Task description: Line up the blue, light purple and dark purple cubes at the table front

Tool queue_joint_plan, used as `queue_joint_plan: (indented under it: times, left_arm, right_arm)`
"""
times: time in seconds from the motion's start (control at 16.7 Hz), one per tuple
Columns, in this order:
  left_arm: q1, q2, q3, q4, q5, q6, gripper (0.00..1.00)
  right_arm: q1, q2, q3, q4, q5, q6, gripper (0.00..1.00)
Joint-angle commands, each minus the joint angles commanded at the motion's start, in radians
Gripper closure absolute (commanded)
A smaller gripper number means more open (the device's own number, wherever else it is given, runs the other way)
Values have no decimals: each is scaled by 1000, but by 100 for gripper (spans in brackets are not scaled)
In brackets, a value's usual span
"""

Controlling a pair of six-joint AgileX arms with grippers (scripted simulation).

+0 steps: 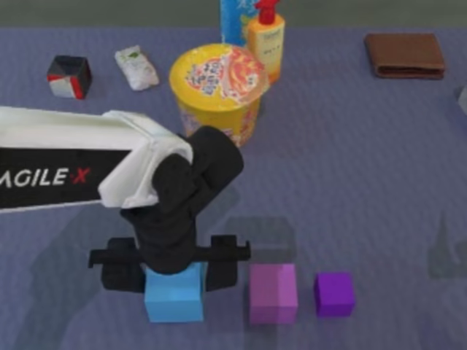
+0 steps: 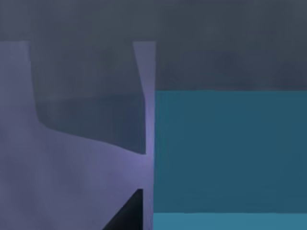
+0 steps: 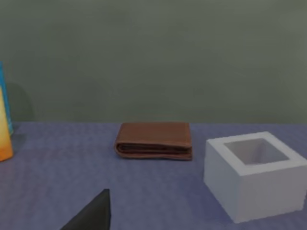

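1. Top view: the table [image 1: 379,146] is seen spread across the whole picture, with the left arm [image 1: 73,164] reaching in from the left side toward the front.
2. The left gripper [image 1: 174,271] is set low over the blue cube [image 1: 174,297], its fingers parted to either side of the cube's rear edge; whether the cube is gripped cannot be told.
3. The noodle cup [image 1: 217,91] is placed at the back, with a bottle [image 1: 265,45] just behind it.
4. A wallet [image 1: 405,55] is laid at the back right.
5. The three cubes are lined along the front: blue at left, light purple [image 1: 273,293] in the middle, dark purple cube [image 1: 334,294] at right, each slightly apart.
6. The right gripper is not seen in the top view; only a dark tip [image 3: 91,215] is shown in its wrist view, so its state cannot be told.
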Motion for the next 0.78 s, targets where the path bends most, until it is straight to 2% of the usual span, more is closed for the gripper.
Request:
queue_joint_plan:
  times: [0.6,0.78]
  left_arm:
    - [0,-2,3,-4,0,0,0]
    - [1,-25,51,-71,-2,-2,0]
  right_arm:
    - [0,0,0,0,0,0,0]
    - [0,0,0,0,0,0,0]
